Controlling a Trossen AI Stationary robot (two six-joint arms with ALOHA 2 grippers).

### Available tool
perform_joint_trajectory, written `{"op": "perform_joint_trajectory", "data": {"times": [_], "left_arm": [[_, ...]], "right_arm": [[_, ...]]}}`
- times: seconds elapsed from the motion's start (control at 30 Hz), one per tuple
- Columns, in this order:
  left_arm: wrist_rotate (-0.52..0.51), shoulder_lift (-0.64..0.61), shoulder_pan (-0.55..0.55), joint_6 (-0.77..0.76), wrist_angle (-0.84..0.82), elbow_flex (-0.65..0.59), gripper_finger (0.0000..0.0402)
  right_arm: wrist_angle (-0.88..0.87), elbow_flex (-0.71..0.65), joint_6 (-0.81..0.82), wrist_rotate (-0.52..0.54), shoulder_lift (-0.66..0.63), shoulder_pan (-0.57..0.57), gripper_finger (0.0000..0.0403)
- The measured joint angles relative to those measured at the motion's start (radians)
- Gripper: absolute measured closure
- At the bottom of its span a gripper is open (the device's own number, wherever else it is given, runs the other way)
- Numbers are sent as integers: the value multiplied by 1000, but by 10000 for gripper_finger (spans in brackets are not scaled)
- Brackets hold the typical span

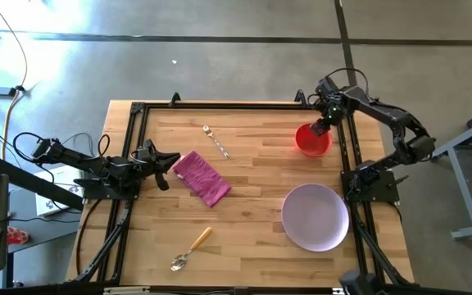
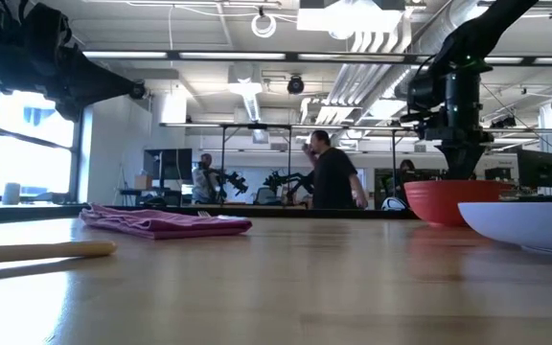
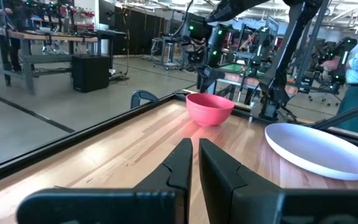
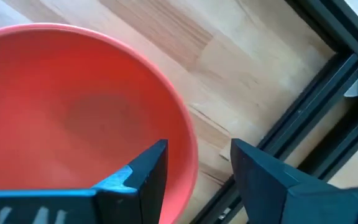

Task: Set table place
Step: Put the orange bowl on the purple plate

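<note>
I am holding the right gripper (image 4: 194,165) over the red bowl (image 1: 312,140) near the table's (image 1: 252,213) far right corner, jaws spread and straddling the rim, one finger inside, one outside. I judge the bowl light, stiff and smooth; a rim pinch should be carrying it, though it may tilt. The lilac plate (image 1: 315,216) is lying by the right edge, nearer the front. The magenta napkin (image 1: 201,177), soft, is sitting beside the left gripper (image 1: 164,167), whose fingers (image 3: 180,163) are nearly pressed together, empty. Fork (image 1: 216,141) toward the far edge, spoon (image 1: 190,249) near the front. Wood is looking smooth; people are standing in the workshop beyond.
</note>
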Motion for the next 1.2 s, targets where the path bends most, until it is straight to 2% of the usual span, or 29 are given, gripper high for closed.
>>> {"op": "perform_joint_trajectory", "data": {"times": [0.23, 0.57, 0.7, 0.9, 1.07, 1.2], "left_arm": [[0, 0, 0, 8, 0, 0, 383], [0, 0, 0, 17, 0, 0, 383], [0, 0, 0, 18, 0, 0, 383], [0, 0, 0, 18, 1, 0, 383], [0, 0, 0, 18, 1, 0, 383], [0, 0, 0, 18, 1, 0, 383]], "right_arm": [[15, 0, 3, -53, 21, -13, 236], [32, 0, 8, -53, 114, -13, 240], [30, 0, 9, -53, 137, -12, 278], [27, 0, 45, -60, 142, -12, 389], [13, 0, 88, -161, 125, -11, 399], [-35, 0, 118, -215, 39, 26, 401]]}}
